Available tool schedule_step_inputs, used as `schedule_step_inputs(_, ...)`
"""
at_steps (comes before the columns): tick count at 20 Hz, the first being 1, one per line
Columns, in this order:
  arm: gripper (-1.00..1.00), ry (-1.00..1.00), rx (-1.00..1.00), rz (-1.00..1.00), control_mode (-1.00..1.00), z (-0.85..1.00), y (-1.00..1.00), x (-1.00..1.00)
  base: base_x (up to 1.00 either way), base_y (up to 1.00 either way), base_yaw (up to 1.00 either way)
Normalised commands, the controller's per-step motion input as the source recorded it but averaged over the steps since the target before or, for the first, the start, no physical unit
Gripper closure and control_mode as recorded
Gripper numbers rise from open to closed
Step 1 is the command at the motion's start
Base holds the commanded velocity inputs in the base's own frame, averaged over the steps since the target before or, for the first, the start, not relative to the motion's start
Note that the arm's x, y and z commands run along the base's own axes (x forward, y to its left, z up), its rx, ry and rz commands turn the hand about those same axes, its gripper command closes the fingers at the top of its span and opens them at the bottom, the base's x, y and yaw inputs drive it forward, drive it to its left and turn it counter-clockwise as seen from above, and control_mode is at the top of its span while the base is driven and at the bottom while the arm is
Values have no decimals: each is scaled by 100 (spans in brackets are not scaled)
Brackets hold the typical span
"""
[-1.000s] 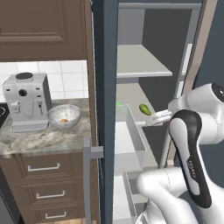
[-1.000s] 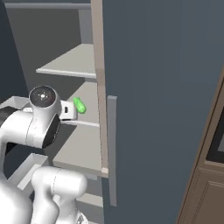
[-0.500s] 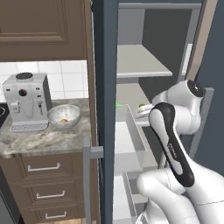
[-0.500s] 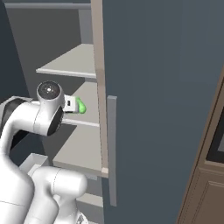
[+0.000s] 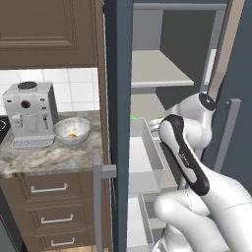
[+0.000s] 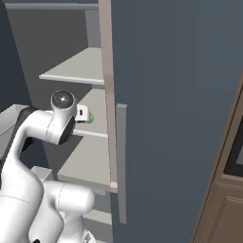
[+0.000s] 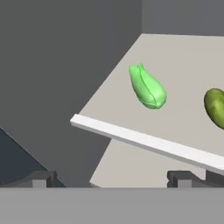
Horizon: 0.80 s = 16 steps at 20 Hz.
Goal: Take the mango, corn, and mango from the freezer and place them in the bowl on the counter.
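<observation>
Since 1 second ago your arm has swung deeper into the freezer (image 5: pixel 118 74), its elbow now folded up in front of the shelves and hiding the dark green fruit that showed there before. Your tool (image 7: pixel 111 177) stands released, jaws wide apart, gripping nothing, just short of the front lip of a pale shelf (image 7: pixel 131 136). On that shelf, past the lip, you have the bright green corn (image 7: pixel 148 87) lying on its side, and just beside it, at the frame edge, a dark olive-green mango (image 7: pixel 215 107); the 2 are near each other but apart. From the right base view a sliver of green (image 6: pixel 90 117) peeks out beside the wrist. Left of the freezer, the worktop (image 5: pixel 44 157) carries the bowl (image 5: pixel 72 131), with something small and orange inside, just beside the coffee machine (image 5: pixel 30 114).
</observation>
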Motion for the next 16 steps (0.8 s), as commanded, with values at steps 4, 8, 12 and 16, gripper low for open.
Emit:
schedule_step_inputs(4, -100, 0, 0, 0, -100, -6, 0, 50, 0, 0, 0)
schedule_step_inputs(8, -100, 0, 0, 0, -100, -5, -5, 44, 0, 0, 0)
schedule_step_inputs(12, -100, 1, 0, 0, -100, -9, -2, 41, 0, 0, 0)
schedule_step_inputs(16, -100, 2, 0, 0, -100, -29, 0, 36, 0, 0, 0)
